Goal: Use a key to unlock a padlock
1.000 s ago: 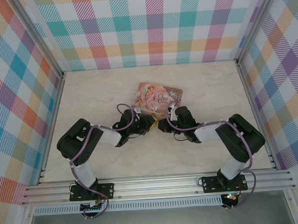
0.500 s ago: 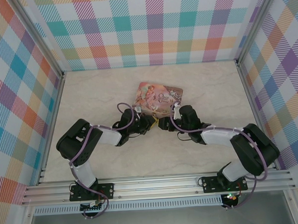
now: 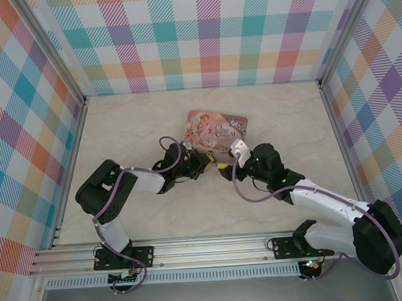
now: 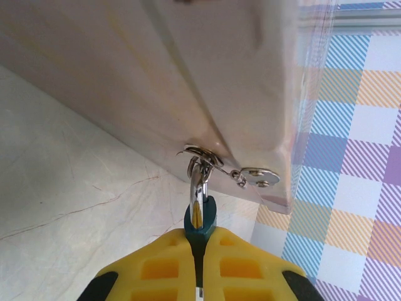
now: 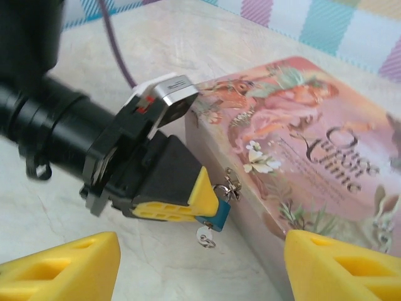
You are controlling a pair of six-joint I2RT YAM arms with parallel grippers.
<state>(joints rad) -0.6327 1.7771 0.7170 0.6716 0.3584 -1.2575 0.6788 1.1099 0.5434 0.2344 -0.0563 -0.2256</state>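
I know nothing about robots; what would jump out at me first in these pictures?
The pink illustrated tin lies in the middle of the table, with bright plaid walls all around. At its front clasp, the left end effector pinches a tiny blue padlock, while the right end effector hangs open just beside it.

Bright, even light with faint shadows; the close views go soft in places.

From above, the pale surface is lit evenly and stays sharp to its edges, with thin, soft shadows under the arms. In the left wrist view the tin looks washed-out and blurred, while the padlock carries a small glint above the left claw. In the right wrist view the near yellow fingers of the right claw are out of focus, as is the tin's right end.
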